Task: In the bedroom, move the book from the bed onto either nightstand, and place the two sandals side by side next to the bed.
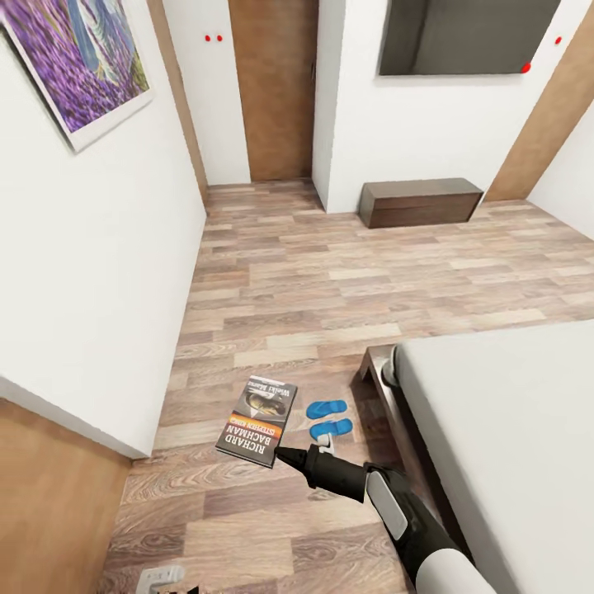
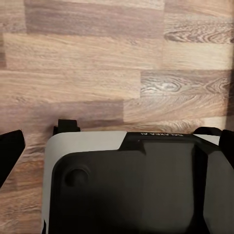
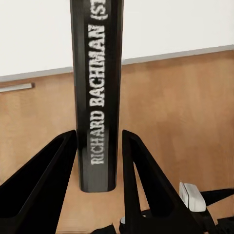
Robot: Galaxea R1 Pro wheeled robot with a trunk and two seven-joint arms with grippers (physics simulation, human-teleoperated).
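Observation:
My right gripper (image 1: 281, 454) is shut on the edge of the book (image 1: 258, 419) and holds it in the air over the plank floor, left of the bed (image 1: 511, 429). The right wrist view shows the book's spine (image 3: 97, 73), lettered "RICHARD BACHMAN", clamped between the two black fingers of the right gripper (image 3: 100, 144). Two blue sandals (image 1: 327, 408) (image 1: 331, 429) lie close together on the floor by the bed's dark wooden corner (image 1: 378, 370). The left gripper (image 2: 117, 141) is open, pointing down over the robot's own body and the floor. The nightstand is out of view.
A white wall (image 1: 99, 272) with a purple painting (image 1: 82, 58) runs along the left. A long low dark cabinet (image 1: 421, 202) stands against the far wall under a black screen (image 1: 470, 37). A brown door (image 1: 272, 91) is straight ahead. Wood floor stretches between.

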